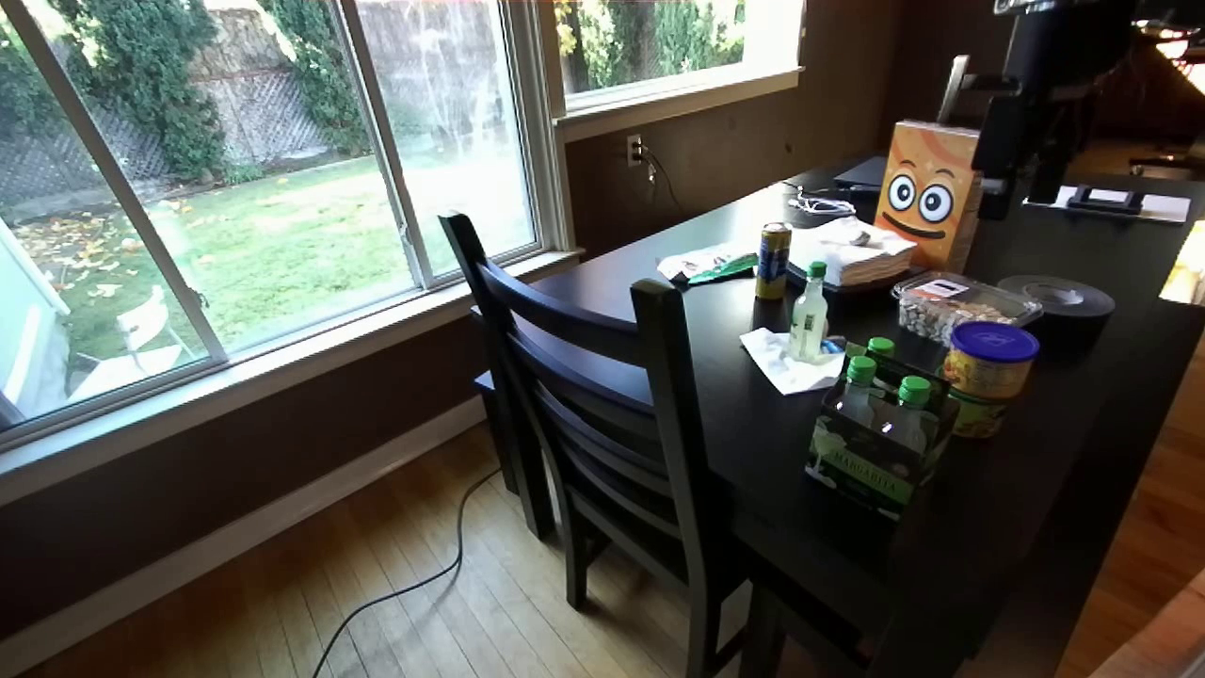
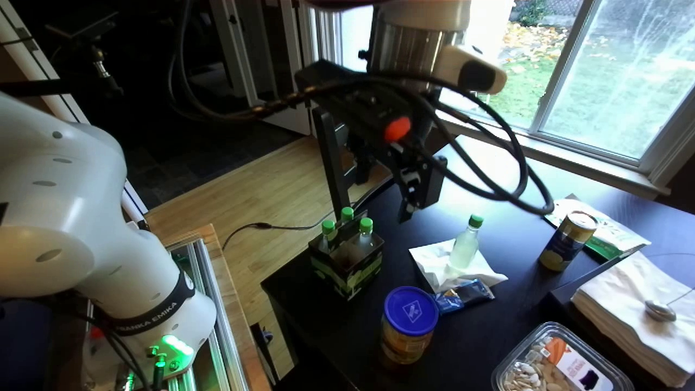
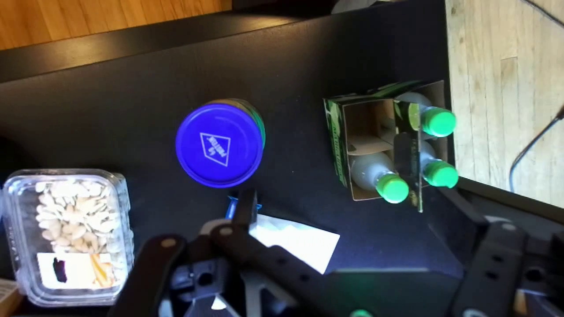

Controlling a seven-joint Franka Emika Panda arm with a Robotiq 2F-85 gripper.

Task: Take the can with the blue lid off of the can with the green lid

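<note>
Robot fingers stand spread apart with nothing held between them above a dark worktop, the unstacking job apparently ahead. In the wrist view, the blue-lidded can, marked "protein" on top, sits at 10 o'clock from the space between the fingers, touching neither of them. In an exterior view, it rests on the green-lidded can, which is mostly hidden from above. Around the stacked cans in the wrist view, a cardboard margarita carrier stands at 3 o'clock, a white napkin lies at 5 o'clock and a clear snack tub at 8 o'clock. With the cans together and ungrasped, the task appears to be at its starting stage: no separation is done. Left to do, by all appearances, are lining up, closing on the blue-lidded can, lifting it clear and setting it down elsewhere.
</note>
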